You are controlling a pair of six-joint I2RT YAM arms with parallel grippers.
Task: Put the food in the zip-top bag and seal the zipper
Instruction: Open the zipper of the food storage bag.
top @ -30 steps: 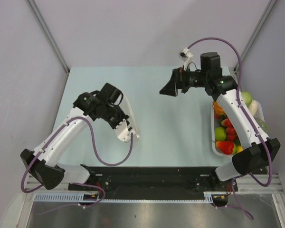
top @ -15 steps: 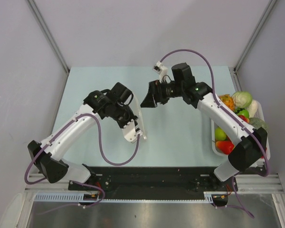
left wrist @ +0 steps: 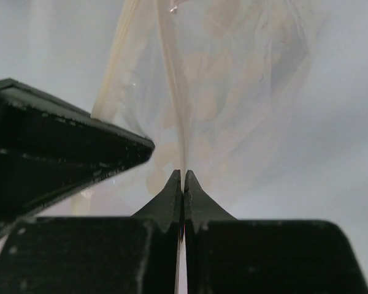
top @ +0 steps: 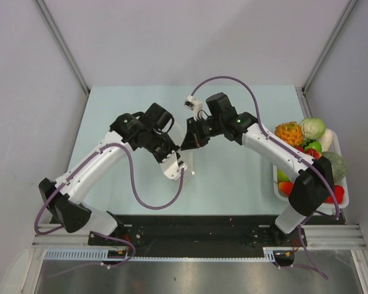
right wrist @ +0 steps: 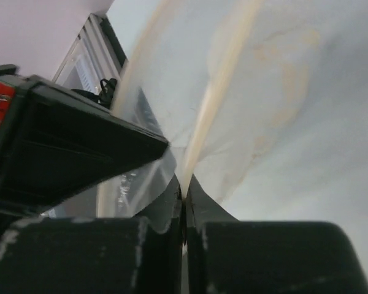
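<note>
The left end effector [left wrist: 182, 180] and the right end effector [right wrist: 184, 187] each pinch the bag [left wrist: 233, 92] at mid-bench [top: 233, 177], side by side, while the food [top: 292, 132] lies in the tray [top: 343, 199] at the right edge.

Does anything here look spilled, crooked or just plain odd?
Nothing stands out. The zip-top bag hangs pinched between both arms' jaws, apparently empty; the food sits heaped in the white tray, none spilled.

White-shelled arms [top: 92, 168], black joints [top: 138, 125], purple cables [top: 224, 78], seemingly tiny green lights [top: 238, 120].
</note>
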